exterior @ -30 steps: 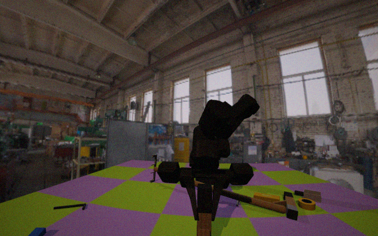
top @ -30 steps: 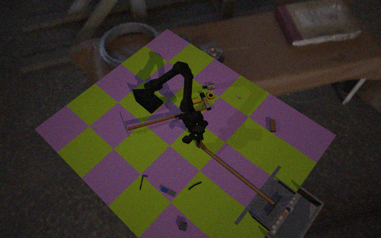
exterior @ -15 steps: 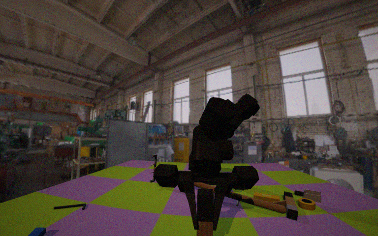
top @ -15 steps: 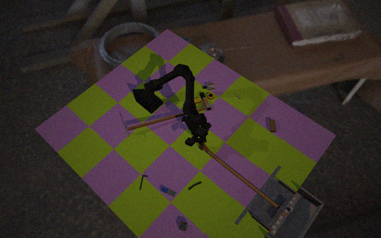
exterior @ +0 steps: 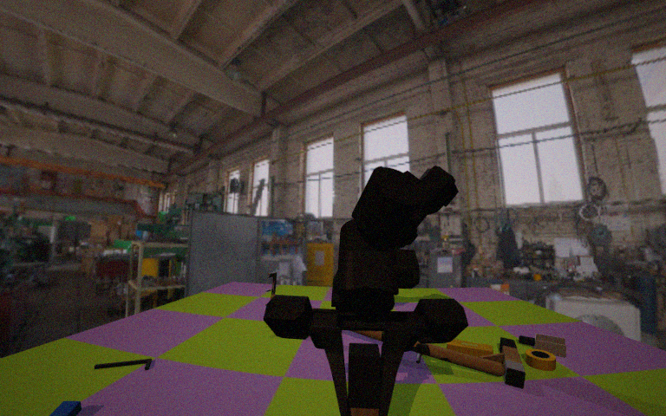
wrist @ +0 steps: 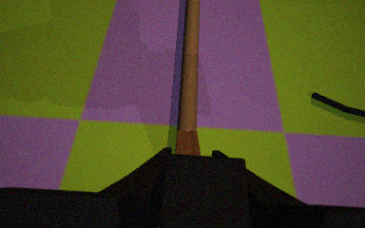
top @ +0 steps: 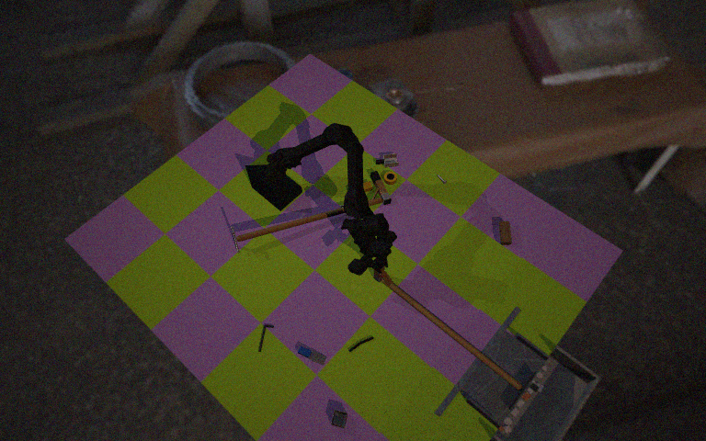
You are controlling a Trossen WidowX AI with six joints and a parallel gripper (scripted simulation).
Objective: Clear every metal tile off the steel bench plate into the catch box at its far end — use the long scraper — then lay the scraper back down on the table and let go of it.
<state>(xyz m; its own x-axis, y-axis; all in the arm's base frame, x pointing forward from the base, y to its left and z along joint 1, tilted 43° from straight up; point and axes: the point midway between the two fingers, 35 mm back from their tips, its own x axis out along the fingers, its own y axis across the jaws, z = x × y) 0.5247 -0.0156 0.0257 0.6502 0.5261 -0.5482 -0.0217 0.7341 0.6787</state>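
My gripper (top: 377, 270) (exterior: 364, 392) (wrist: 191, 155) is shut on the near end of the long scraper (top: 448, 328) (wrist: 189, 81), a thin wooden handle. The handle runs away from me across the checkered table to the steel bench plate (top: 483, 382) at the table's corner. Its far tip (top: 518, 387) lies over the plate's far part. Several small metal tiles (top: 527, 398) lie in a row at the plate's far end, along the edge of the catch box (top: 564, 398). I cannot make out the scraper's blade.
A shorter rake-like tool (top: 291, 223) (exterior: 456, 357) lies behind the arm, beside a hammer (top: 381, 186) (exterior: 511, 365) and a yellow tape ring (top: 390, 176) (exterior: 540, 359). A black strip (top: 360, 343) (wrist: 337, 104), a hex key (top: 263, 335) (exterior: 122, 364), a blue block (top: 307, 352) and a brown block (top: 504, 232) lie scattered.
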